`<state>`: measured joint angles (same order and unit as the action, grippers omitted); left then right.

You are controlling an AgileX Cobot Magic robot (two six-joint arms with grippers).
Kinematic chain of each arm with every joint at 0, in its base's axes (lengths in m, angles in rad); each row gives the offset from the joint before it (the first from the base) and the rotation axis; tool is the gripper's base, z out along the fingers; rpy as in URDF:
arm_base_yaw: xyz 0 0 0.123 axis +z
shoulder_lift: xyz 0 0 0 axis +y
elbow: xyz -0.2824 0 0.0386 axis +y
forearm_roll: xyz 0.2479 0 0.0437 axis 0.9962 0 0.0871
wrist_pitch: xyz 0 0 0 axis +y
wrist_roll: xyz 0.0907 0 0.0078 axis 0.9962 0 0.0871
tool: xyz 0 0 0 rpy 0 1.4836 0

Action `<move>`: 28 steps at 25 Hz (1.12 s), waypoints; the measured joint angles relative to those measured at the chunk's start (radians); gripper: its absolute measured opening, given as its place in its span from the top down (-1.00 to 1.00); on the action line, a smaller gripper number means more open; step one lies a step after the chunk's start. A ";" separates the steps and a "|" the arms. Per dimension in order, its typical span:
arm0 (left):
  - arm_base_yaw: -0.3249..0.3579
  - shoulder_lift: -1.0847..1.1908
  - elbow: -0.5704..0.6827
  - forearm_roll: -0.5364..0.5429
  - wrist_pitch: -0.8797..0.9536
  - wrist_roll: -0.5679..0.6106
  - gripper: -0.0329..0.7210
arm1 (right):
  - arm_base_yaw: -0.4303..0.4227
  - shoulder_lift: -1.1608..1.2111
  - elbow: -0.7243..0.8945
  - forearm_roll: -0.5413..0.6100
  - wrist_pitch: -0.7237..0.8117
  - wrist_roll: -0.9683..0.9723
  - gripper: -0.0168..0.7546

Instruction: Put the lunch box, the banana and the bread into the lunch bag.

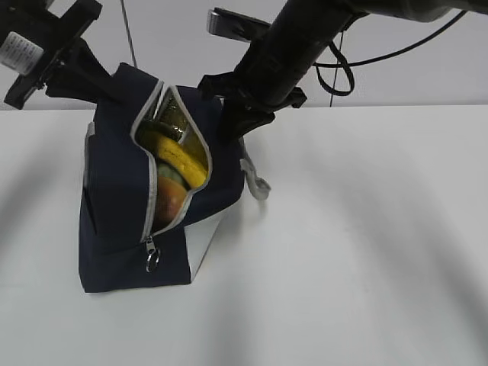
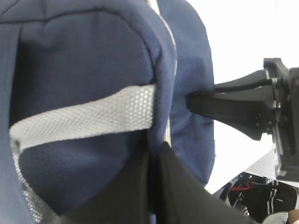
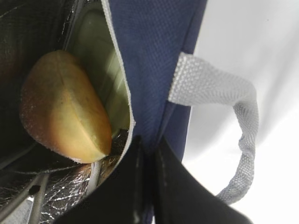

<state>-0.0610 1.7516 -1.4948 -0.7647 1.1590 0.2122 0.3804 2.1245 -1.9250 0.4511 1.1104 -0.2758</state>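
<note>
The navy lunch bag (image 1: 122,206) stands on the white table with its zipper opening gaping toward the camera. Inside lie the yellow banana (image 1: 183,162) and, below it, the golden bread (image 1: 169,200). The right wrist view shows the bread (image 3: 65,112) against the silver lining, with the pale green lid of the lunch box (image 3: 100,60) behind it. My left gripper (image 1: 107,82) is shut on the bag's upper left edge (image 2: 154,150). At the bag's right rim, beside the opening, my right gripper (image 1: 232,126) is shut on the fabric (image 3: 149,145).
A grey webbing handle (image 1: 259,183) hangs off the bag's right side, also in the right wrist view (image 3: 233,93). The zipper's metal ring pull (image 1: 152,259) dangles at the bottom of the opening. White tabletop (image 1: 366,252) spreads to the right and front.
</note>
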 joint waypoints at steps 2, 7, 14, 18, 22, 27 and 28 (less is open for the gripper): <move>0.000 0.000 0.000 -0.018 0.001 0.018 0.91 | 0.000 -0.019 0.000 -0.009 0.011 -0.002 0.97; 0.000 0.000 0.000 -0.117 0.007 0.071 0.91 | -0.002 -0.098 0.000 -0.037 0.039 -0.005 0.98; -0.015 0.007 0.000 -0.257 -0.061 0.117 0.91 | -0.013 -0.175 -0.045 -0.119 0.091 0.013 0.98; -0.052 0.009 0.000 -0.296 -0.148 0.135 0.91 | -0.013 -0.177 -0.071 -0.182 0.113 0.042 0.98; -0.069 0.026 0.000 -0.347 -0.179 0.153 0.91 | -0.013 -0.177 -0.073 -0.231 0.125 0.071 0.99; -0.070 0.074 0.000 -0.384 -0.185 0.165 0.91 | -0.023 -0.177 -0.073 -0.254 0.139 0.090 0.99; -0.070 0.080 0.000 -0.391 -0.185 0.172 0.91 | -0.027 -0.177 -0.073 -0.257 0.141 0.092 0.99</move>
<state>-0.1315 1.8318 -1.4948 -1.1560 0.9741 0.3841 0.3538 1.9478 -1.9978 0.1945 1.2515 -0.1837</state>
